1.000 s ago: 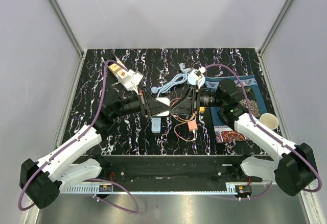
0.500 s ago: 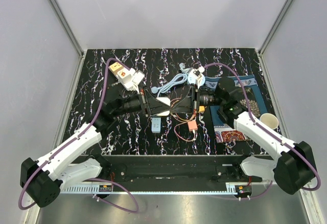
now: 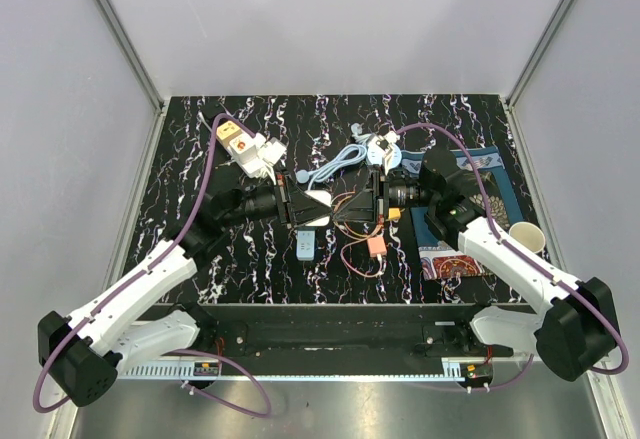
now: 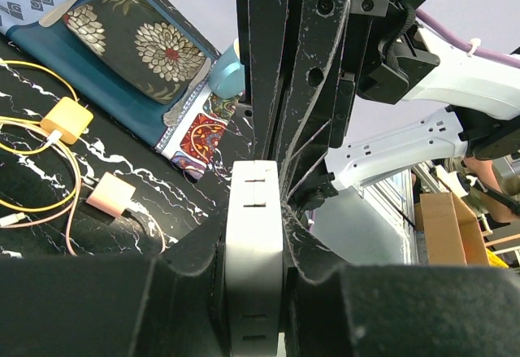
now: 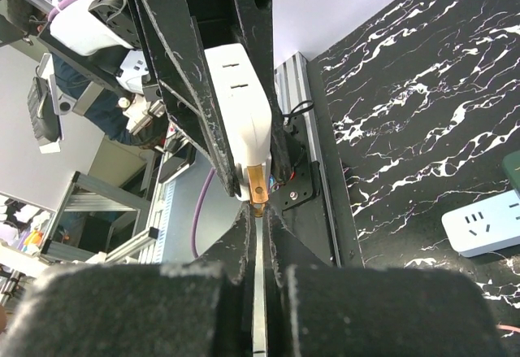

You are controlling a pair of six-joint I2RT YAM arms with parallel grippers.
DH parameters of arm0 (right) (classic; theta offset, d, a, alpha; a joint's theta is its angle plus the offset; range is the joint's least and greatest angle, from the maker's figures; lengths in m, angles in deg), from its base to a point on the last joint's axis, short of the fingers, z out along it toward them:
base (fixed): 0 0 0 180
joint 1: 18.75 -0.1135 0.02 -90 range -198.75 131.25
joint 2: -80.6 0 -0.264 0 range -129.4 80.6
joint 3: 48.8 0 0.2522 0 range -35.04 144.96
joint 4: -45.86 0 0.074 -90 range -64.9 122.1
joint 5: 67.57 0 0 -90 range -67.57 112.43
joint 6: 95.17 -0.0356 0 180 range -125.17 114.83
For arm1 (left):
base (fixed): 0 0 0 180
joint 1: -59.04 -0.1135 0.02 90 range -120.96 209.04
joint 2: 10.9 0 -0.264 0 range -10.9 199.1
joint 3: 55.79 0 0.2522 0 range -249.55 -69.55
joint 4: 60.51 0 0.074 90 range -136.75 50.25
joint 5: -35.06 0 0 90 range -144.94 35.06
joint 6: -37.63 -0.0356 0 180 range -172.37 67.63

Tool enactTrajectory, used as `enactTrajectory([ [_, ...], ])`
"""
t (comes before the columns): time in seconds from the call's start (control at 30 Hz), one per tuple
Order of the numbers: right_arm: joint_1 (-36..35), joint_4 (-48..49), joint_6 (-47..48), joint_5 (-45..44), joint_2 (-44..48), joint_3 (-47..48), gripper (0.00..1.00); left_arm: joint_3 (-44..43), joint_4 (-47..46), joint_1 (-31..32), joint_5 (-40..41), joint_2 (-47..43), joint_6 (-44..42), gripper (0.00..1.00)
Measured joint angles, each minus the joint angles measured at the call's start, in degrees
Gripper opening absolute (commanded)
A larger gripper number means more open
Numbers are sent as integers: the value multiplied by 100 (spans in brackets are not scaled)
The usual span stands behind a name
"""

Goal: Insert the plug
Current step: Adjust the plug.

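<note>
Facing each other mid-table: your left gripper (image 4: 254,247) clamps a white adapter (image 4: 254,190); at its 3 o'clock, your right gripper (image 5: 258,225) pinches its copper prong (image 5: 257,197) tight.

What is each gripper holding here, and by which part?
Left gripper clamps the white socket block by its two broad faces. Right gripper pinches the same block's thin copper prong by its flat sides.
</note>
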Motion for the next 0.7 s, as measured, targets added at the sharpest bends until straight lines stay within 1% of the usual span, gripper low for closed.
enactTrajectory([
  [0.23, -2, -17, 55, 2, 0, 2, 1, 46, -109, 0, -37, 0, 87, 0],
  [0.27, -2, -13, 63, 2, 0, 2, 6, 46, -114, 0, -44, 0, 92, 0],
  [0.3, -2, -13, 68, 4, 2, 2, 22, 46, -116, 0, -57, 0, 98, 0],
  [0.4, -2, -20, 85, 15, 2, 4, 45, 66, -142, -2, -76, 0, 120, 0],
  [0.53, 28, -83, 136, 42, 50, 4, 48, 111, -199, -17, -109, 0, 131, 0],
  [0.7, 127, -90, 162, 68, 188, 7, 48, 129, -201, -46, -203, 0, 107, 0],
])
